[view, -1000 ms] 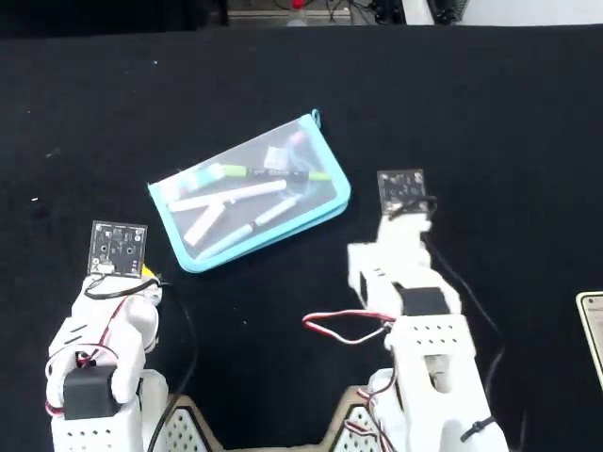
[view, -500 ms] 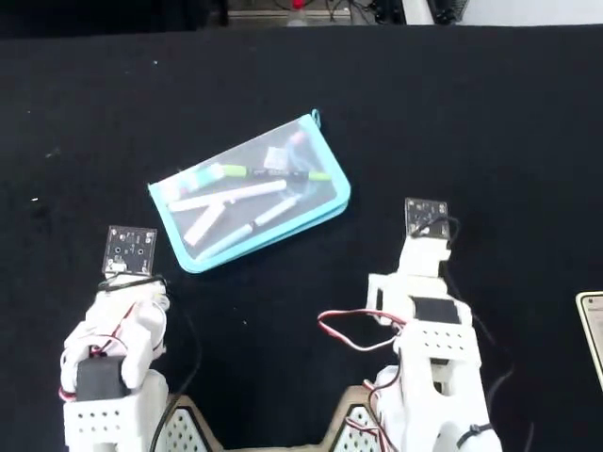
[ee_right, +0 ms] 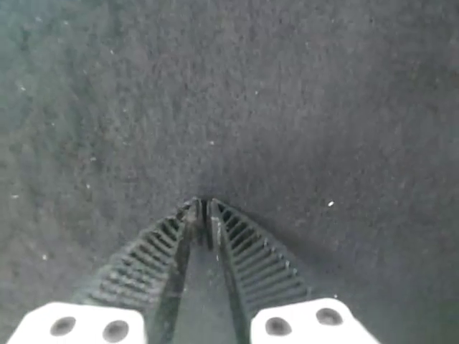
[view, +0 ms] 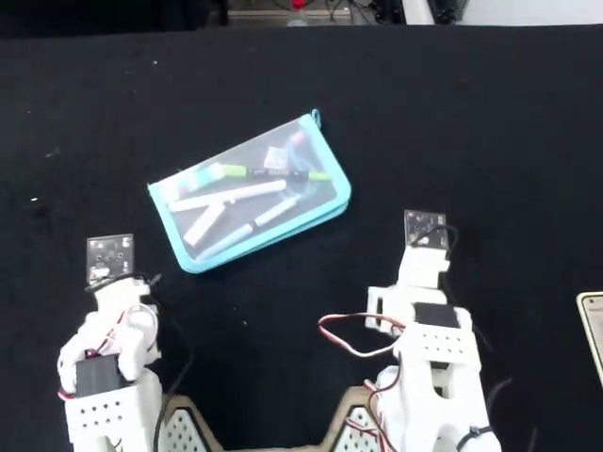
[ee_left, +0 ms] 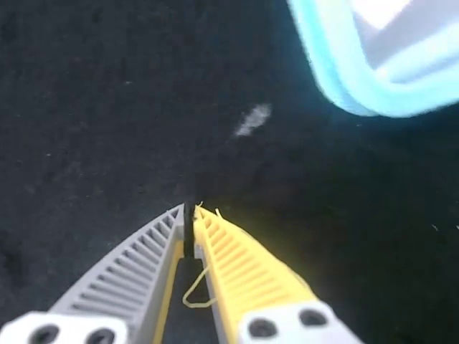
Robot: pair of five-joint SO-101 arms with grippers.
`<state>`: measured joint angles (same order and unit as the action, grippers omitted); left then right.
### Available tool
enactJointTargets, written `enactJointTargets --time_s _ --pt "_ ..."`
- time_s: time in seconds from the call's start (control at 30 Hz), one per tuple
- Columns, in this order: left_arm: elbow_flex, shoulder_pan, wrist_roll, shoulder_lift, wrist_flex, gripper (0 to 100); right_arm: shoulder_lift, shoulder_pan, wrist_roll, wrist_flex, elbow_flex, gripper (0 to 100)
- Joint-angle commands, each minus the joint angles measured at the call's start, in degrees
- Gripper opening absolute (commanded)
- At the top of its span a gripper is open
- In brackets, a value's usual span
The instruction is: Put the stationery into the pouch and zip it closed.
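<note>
The left pincer [ee_left: 192, 211] has one grey finger and one yellow one, both ribbed plastic wedges. They are pressed together at the tips and grip nothing, just above the bench [view: 490, 122]. A pale fleck of lint [ee_left: 252, 120] lies on the cloth ahead of it.

The pouch [view: 250, 193] lies flat beyond this pincer and off toward the right arm, apart from both pincers. It is a rounded rectangle, set at a slant, with a soft turquoise border and a clear plastic front. Pens and markers [view: 231, 196] show through from inside. A small zip pull [view: 315, 117] sticks out at its far corner.

The right pincer [ee_right: 204, 208] has two dark ribbed fingers, pressed together and holding nothing, low over bare cloth, with the pouch off to its left.

The bench is covered in matt black fabric, finely speckled. A pale phone [view: 592, 325] lies at its right edge. Cables [view: 377, 11] show past the far edge.
</note>
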<state>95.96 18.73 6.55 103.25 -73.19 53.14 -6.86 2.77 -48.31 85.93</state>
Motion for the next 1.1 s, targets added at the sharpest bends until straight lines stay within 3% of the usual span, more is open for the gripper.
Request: enactJointTargets --time_s 0.0,0.5,0.73,1.07 --pt "1.45 2.68 -0.53 0.53 0.62 3 1.45 -0.44 0.35 -2.02 0.13 1.2" --pt "1.45 2.42 -0.53 0.53 0.62 3 1.71 -0.44 0.26 -2.11 0.22 1.2" --pt "1.45 2.42 -0.53 0.53 0.62 3 16.84 -0.53 0.35 -5.89 4.79 1.2" --pt "1.45 2.33 -0.53 0.53 0.62 3 27.21 -0.44 0.44 -7.03 8.04 1.2"
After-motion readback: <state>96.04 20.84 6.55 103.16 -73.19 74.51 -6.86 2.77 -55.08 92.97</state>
